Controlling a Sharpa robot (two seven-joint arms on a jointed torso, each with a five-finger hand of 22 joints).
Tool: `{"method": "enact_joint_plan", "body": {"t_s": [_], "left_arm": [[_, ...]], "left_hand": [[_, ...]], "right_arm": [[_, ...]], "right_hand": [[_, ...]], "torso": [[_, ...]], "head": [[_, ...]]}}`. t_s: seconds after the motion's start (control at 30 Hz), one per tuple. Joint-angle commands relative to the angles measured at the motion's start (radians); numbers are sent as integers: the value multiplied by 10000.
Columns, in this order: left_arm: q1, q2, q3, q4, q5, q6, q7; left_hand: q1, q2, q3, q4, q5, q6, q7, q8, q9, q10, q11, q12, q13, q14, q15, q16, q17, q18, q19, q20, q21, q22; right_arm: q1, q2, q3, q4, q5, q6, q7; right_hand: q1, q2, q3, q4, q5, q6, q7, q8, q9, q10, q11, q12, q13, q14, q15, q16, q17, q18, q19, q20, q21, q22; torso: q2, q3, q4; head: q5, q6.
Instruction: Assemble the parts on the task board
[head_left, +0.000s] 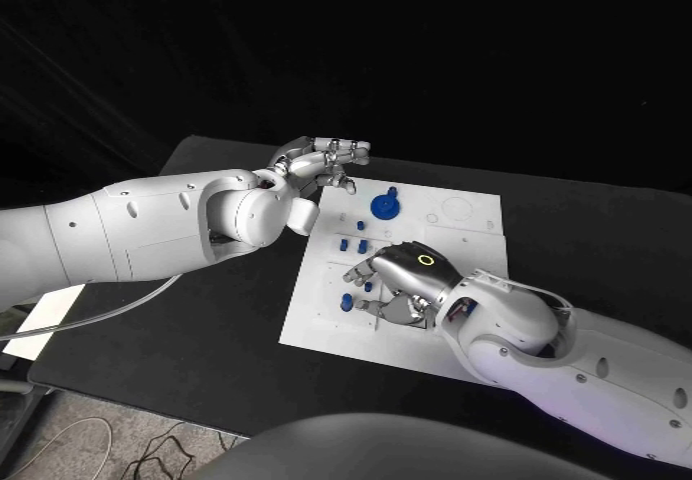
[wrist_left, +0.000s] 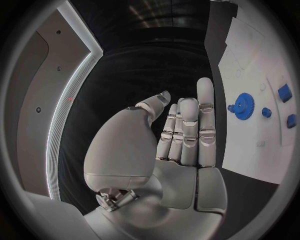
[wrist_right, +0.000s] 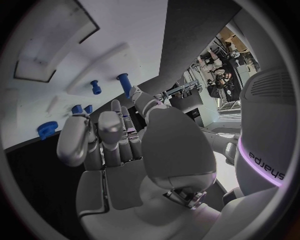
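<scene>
Reaching onto the task board with the right hand, left hand held off its far corner

Lying white and flat in the middle of the black table (head_left: 216, 360), the task board (head_left: 469, 245) carries faint round outlines near its far right corner and several small blue parts. The largest is a blue gear (head_left: 385, 206) standing near the board's far edge; two short blue pegs (head_left: 352, 244) sit just behind the board's middle, and another blue peg (head_left: 348, 301) lies toward its near left corner.

The right hand (head_left: 401, 285) moves well above the middle of the board, fingers curled downward over the pegs; whether it grips one cannot be told. On its back glows a small ring light (head_left: 426, 260).

The left hand (head_left: 320, 163) hangs above the table just off the board's far left corner, fingers straight and close together, with nothing in it.

The left wrist view shows that hand's fingers (wrist_left: 205, 112) upright and bare, with the gear at the board's edge beyond them. The right wrist view alone shows a pale recessed pocket (wrist_right: 47, 47) in the board and the fingertips (wrist_right: 100, 122) beside two upright pegs; it also shows the word "sharpa" (wrist_right: 267, 165) printed on the arm's casing
</scene>
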Motion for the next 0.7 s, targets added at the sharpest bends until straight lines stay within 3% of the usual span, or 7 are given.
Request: {"method": "enact_joint_plan", "body": {"t_s": [0.03, 0.13, 0.27, 0.47, 0.53, 0.6, 0.7], "left_arm": [[7, -25, 5, 15, -50, 200, 40], [7, -57, 5, 15, -50, 194, 40], [7, -96, 4, 23, -50, 181, 41], [6, -105, 3, 10, -50, 186, 41], [4, -107, 2, 5, -50, 200, 39], [3, -107, 1, -8, -50, 213, 35], [1, -106, 0, -23, -50, 231, 30]], "left_hand": [[25, 112, -77, -6, 27, -77, -8, 19, -6, -82, 1, 34, 10, -58, 23, 2, -9, 105, -37, 49, -57, -8], [25, 112, -77, -6, 27, -77, -8, 19, -6, -82, 1, 34, 10, -58, 23, 2, -9, 105, -37, 49, -57, -8], [25, 112, -77, -6, 27, -77, -8, 19, -6, -82, 1, 34, 10, -58, 23, 2, -9, 105, -37, 49, -57, -8], [28, 117, -79, -10, 28, -82, -5, 23, -5, -94, 3, 49, 12, -62, 25, 6, -12, 105, -38, 51, -60, -9], [28, 117, -79, -10, 28, -82, -5, 23, -5, -94, 3, 49, 12, -62, 25, 6, -12, 105, -38, 51, -60, -9], [28, 117, -79, -10, 28, -82, -5, 23, -5, -94, 3, 49, 12, -62, 25, 6, -12, 105, -38, 51, -60, -9], [28, 117, -79, -10, 28, -82, -5, 23, -5, -94, 3, 49, 12, -62, 25, 6, -12, 105, -38, 51, -60, -9]], "right_arm": [[119, -498, 152, 399, 546, -1037, 193], [423, -1262, 303, 805, 1543, -1070, 152], [822, -2178, 383, 1108, 2891, -827, -77], [1092, -3292, 421, 1369, 4583, -700, -692], [1092, -3577, 421, 1461, 5024, -548, -972], [1048, -3851, 407, 1581, 5319, -381, -1289], [955, -4217, 343, 1795, 5532, -115, -1849]], "right_hand": [[-134, -36, -201, 32, 86, 73, 56, 31, 15, 22, 15, 105, 31, -35, 36, -42, -38, 173, -59, 18, -67, -46], [-191, -44, -408, 75, 125, 112, 36, 36, 25, 216, -24, 260, 79, -15, 17, -20, -19, 172, -43, 12, -66, -36], [-312, 15, -646, 199, 238, 408, 48, 157, 90, 846, -101, 638, 234, 141, -41, 359, 492, 84, 155, -16, 244, 458], [-872, 105, -1372, 713, 616, 829, -372, 515, 249, 2384, -592, 2020, 1247, 435, -451, 1415, 1948, -161, 647, -387, 1146, 1866], [-1143, 183, -1731, 980, 759, 769, -442, 656, 309, 2539, -657, 2703, 1899, 585, -481, 2113, 2986, -270, 798, -447, 1481, 2421], [-1287, 241, -2188, 1216, 905, 626, -493, 936, 439, 2530, -799, 4372, 3602, 524, -573, 2080, 2869, -287, 795, -489, 1534, 2479], [-1426, 472, -2714, 1566, 1238, 461, -498, 1485, 726, 2800, -889, 8435, 7899, 543, -594, 2299, 3178, -301, 819, -560, 1639, 2642]], "torso": [[-9, -11, -30], [-44, -17, -71], [-90, -31, -163], [-183, -20, -331], [-216, -2, -407], [-245, -2, -461], [-295, -15, -529]], "head": [[-142, 74], [-258, 137], [-418, 252], [-645, 422], [-767, 482], [-902, 549], [-1082, 598]]}}
